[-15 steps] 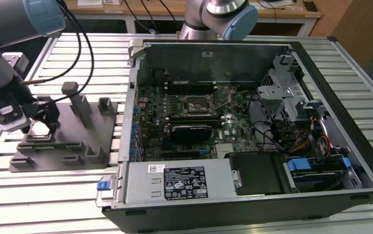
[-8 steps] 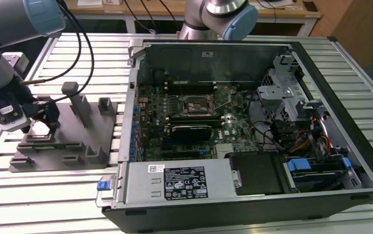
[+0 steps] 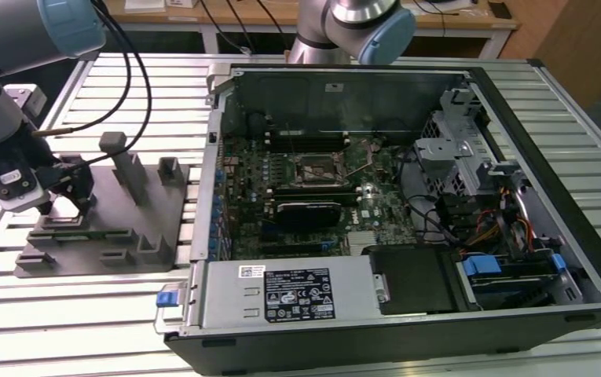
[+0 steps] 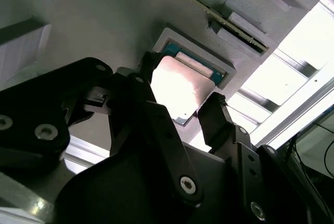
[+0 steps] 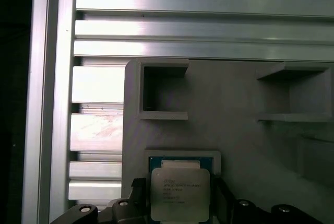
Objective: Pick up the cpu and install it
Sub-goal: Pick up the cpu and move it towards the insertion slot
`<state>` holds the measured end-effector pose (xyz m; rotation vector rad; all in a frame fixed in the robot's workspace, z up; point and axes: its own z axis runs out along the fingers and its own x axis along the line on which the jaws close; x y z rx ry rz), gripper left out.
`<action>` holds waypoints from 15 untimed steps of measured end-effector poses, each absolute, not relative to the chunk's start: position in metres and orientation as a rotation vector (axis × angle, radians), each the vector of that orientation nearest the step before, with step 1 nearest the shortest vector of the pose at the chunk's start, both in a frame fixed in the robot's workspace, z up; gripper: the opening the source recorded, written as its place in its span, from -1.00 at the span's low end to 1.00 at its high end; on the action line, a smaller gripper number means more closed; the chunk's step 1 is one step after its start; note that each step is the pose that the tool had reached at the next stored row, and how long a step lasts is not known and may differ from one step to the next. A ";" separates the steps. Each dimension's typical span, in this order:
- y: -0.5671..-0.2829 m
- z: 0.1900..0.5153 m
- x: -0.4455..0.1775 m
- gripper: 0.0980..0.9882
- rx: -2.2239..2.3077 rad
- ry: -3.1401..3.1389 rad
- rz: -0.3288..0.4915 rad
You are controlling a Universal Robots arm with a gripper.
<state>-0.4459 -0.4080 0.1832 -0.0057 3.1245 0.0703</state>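
Note:
The cpu (image 5: 180,193), a small square chip with a pale silver top and a green rim, sits at a shallow recess of the grey block (image 5: 245,130). In the second wrist view the cpu (image 4: 181,85) lies between two black fingers (image 4: 218,113) that press on opposite edges. My gripper (image 5: 178,187) is shut on the chip. In the exterior view the gripper (image 3: 70,200) hangs low over the grey block (image 3: 122,236) at that view's left, apart from the open computer case (image 3: 551,118). The motherboard's square socket (image 3: 316,166) lies near the middle of the case.
Upright tabs (image 3: 122,165) rise from the grey block close to the gripper. The block and the case rest on a slatted aluminium table (image 3: 90,314). A black ribbed module (image 3: 305,212) and the power supply (image 3: 279,294) fill the case's near side. A second arm (image 3: 358,23) stands behind the case.

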 end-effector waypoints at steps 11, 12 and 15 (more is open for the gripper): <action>-0.408 0.184 -0.446 0.00 -0.006 3.125 0.070; -0.408 0.184 -0.446 0.00 -0.006 3.125 0.070; -0.408 0.184 -0.446 0.00 -0.006 3.124 0.070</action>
